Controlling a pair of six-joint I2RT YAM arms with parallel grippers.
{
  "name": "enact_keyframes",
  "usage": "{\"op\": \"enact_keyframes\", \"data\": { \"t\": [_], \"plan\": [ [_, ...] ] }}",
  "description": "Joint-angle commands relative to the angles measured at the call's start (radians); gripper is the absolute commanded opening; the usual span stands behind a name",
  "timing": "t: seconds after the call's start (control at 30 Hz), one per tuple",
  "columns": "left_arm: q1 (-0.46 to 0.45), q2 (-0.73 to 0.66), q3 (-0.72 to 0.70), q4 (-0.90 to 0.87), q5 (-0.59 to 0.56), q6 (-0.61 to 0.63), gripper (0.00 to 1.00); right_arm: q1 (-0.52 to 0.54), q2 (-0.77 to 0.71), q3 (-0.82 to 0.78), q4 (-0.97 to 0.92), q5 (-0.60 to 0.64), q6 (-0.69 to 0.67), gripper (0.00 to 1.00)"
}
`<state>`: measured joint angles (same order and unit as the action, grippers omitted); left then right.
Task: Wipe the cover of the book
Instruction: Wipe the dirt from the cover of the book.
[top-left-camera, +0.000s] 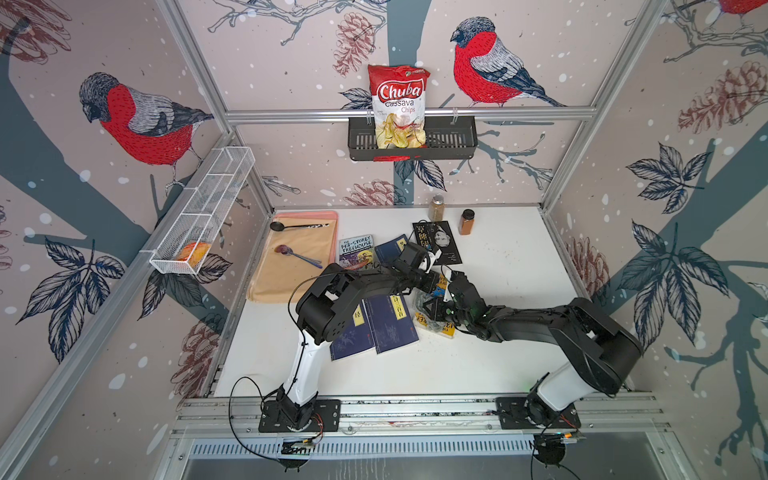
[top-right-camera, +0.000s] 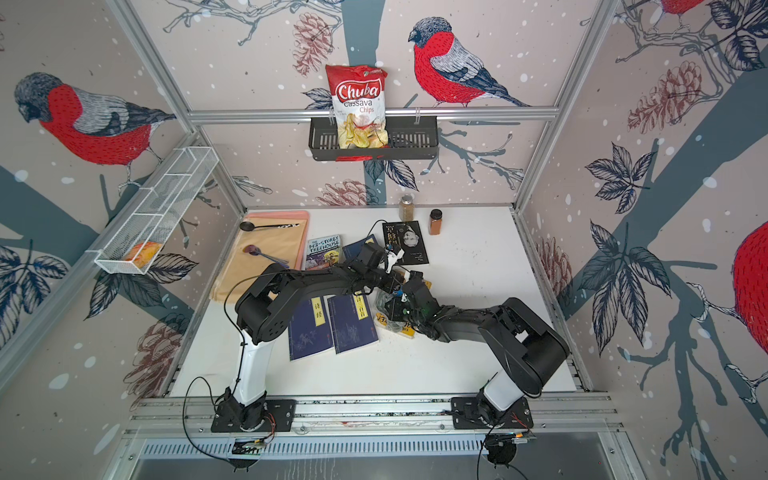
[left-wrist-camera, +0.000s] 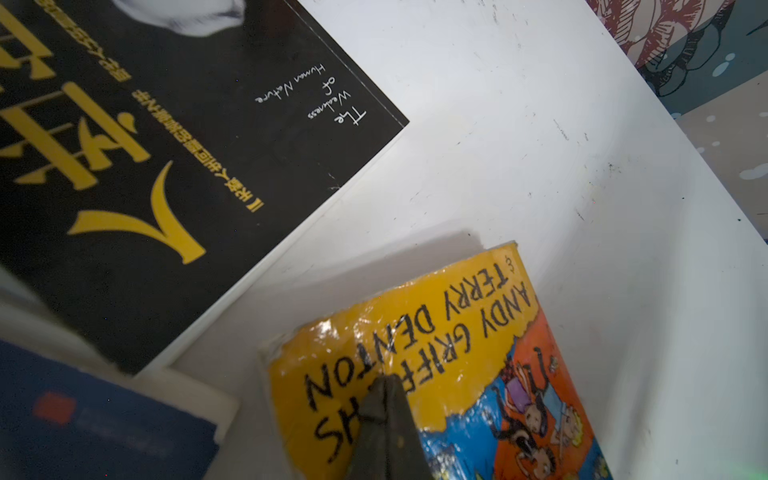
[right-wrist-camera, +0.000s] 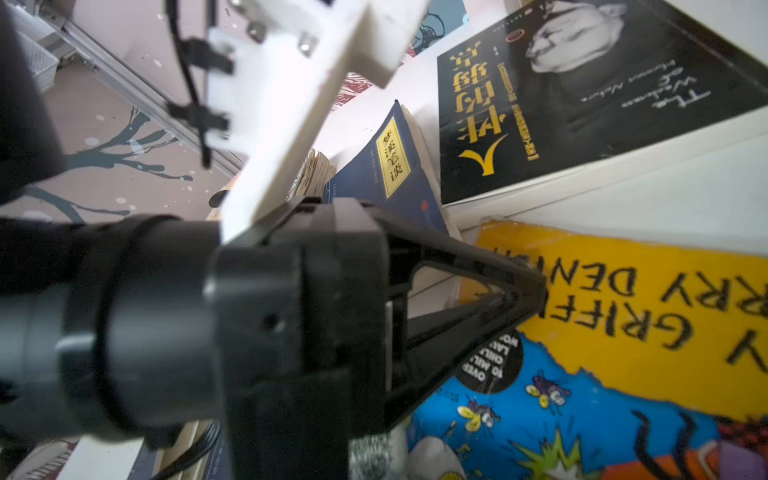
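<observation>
Yellow paperback (left-wrist-camera: 457, 332) looks light, floppy, slick. Your left end effector (left-wrist-camera: 386, 395), closed and empty, presses its cover end nearest the black book (left-wrist-camera: 166, 166); hold there.

In both top views you get only slivers of the yellow book (top-left-camera: 422, 321); the left arm (top-left-camera: 365, 286) and right arm (top-left-camera: 523, 324) cross over the rest. In the left wrist view its cover runs out of frame, the left gripper (left-wrist-camera: 386, 415) blocks some lettering, the black book (left-wrist-camera: 166, 166) is cropped, and the blue book (left-wrist-camera: 83, 428) is blurred past reading. A grey speckled patch (right-wrist-camera: 370, 457) in the right wrist view is unidentifiable. The orange thing (top-left-camera: 192, 251) in the wire basket (top-left-camera: 216, 183) is too small for you to name.
</observation>
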<state>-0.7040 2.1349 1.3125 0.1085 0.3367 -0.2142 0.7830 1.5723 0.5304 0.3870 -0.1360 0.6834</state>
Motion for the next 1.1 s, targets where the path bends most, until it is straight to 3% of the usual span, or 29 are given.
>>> {"op": "enact_keyframes", "data": {
  "t": [0.0, 0.13, 0.4, 0.63, 0.83, 1.07],
  "plan": [
    [0.000, 0.034, -0.017, -0.288, -0.052, -0.008, 0.00, 0.051, -0.022, -0.048, -0.330, -0.034, 0.031, 0.04],
    [0.000, 0.022, -0.019, -0.279, -0.042, 0.001, 0.00, 0.057, -0.075, -0.089, -0.327, -0.040, 0.057, 0.04],
    [0.001, -0.055, 0.032, -0.280, -0.040, 0.013, 0.00, -0.026, -0.105, -0.131, -0.332, -0.060, 0.047, 0.03],
    [0.021, -0.058, 0.141, -0.311, -0.105, 0.036, 0.30, -0.064, -0.190, -0.165, -0.381, -0.066, 0.031, 0.03],
    [0.040, -0.054, 0.196, -0.303, -0.153, 0.068, 0.40, -0.108, -0.271, -0.188, -0.420, -0.066, 0.008, 0.04],
    [0.041, 0.040, 0.284, -0.369, -0.156, 0.098, 0.38, -0.137, -0.279, -0.171, -0.418, -0.073, -0.016, 0.04]
  ]
}}
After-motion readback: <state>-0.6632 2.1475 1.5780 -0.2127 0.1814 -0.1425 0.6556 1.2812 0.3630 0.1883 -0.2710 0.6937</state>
